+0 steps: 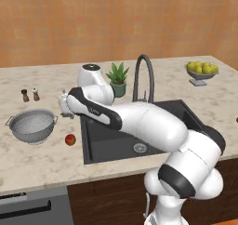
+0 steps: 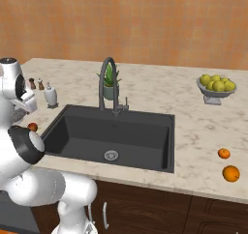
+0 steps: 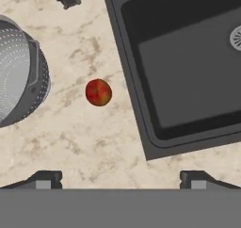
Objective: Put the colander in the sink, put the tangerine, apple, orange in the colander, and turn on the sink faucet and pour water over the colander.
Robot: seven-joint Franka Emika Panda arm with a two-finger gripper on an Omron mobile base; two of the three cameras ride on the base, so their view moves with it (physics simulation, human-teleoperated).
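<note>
hovering wide open and empty, the gripper [image 3: 120,177] is judged not ready to be lowered onto the colander [image 3: 19,71], not yet in the sink [image 3: 188,67].

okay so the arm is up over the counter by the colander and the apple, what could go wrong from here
The apple lies loose on the counter between the colander and the sink; a nudge from the open gripper could roll it away. The colander is still on the counter, so fruit dropped in the sink now would land outside it. Its rounded wall may slip between the fingers.
</note>
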